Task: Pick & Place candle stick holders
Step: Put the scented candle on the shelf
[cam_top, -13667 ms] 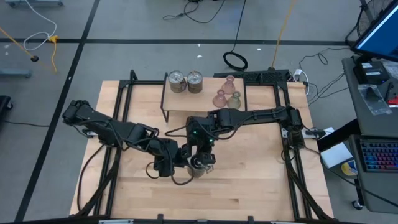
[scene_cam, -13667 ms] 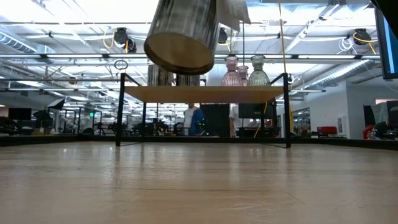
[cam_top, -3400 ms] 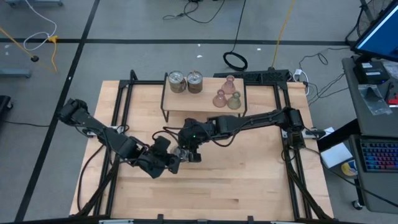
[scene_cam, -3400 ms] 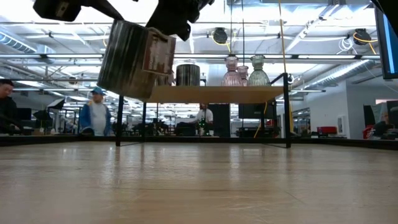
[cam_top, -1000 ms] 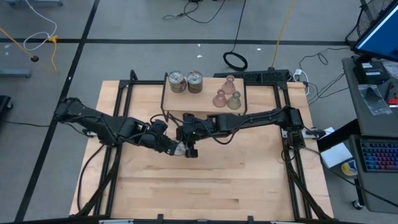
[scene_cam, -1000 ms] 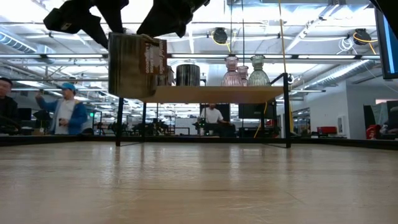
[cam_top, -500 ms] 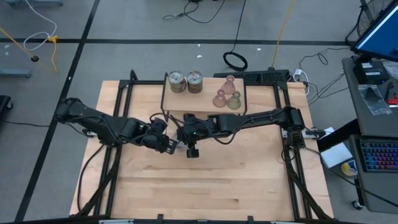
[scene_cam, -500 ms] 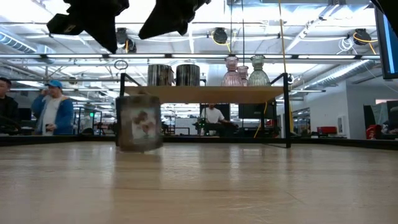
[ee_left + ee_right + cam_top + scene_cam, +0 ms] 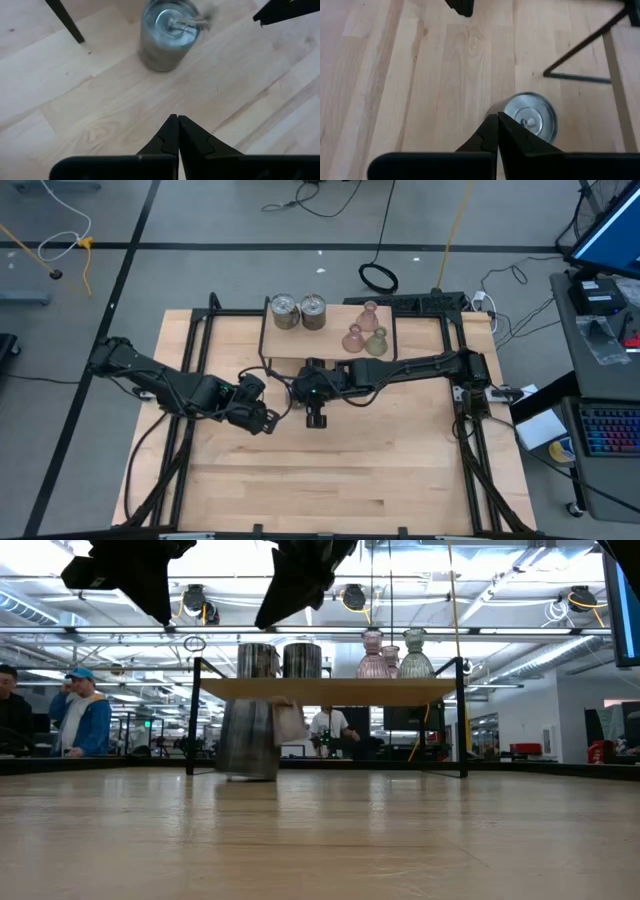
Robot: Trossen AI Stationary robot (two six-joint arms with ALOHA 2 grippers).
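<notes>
One silver candle stick holder (image 9: 250, 738) stands upright on its base on the table, in front of the shelf's left legs. It also shows in the left wrist view (image 9: 167, 32) and in the right wrist view (image 9: 530, 119). My left gripper (image 9: 264, 421) is shut and empty, above the table to the holder's left. My right gripper (image 9: 316, 419) is shut and empty, above it. Two more silver holders (image 9: 286, 310) (image 9: 314, 310) and three tinted glass ones (image 9: 353, 337) (image 9: 370, 310) (image 9: 377, 341) stand on the shelf. In the high view the arms hide the holder on the table.
A small wooden shelf (image 9: 300, 345) on thin black legs (image 9: 65, 20) stands at the table's far middle. Black frame rails (image 9: 190, 360) run along both table sides. Bare wood lies toward the near edge (image 9: 330, 490). People show in the room behind (image 9: 85, 720).
The silver holder, held up in the air a second ago between both grippers, has dropped to the table and now stands upright a little farther right. My left gripper has drawn back toward the table's left edge; my right gripper has shifted slightly right.
</notes>
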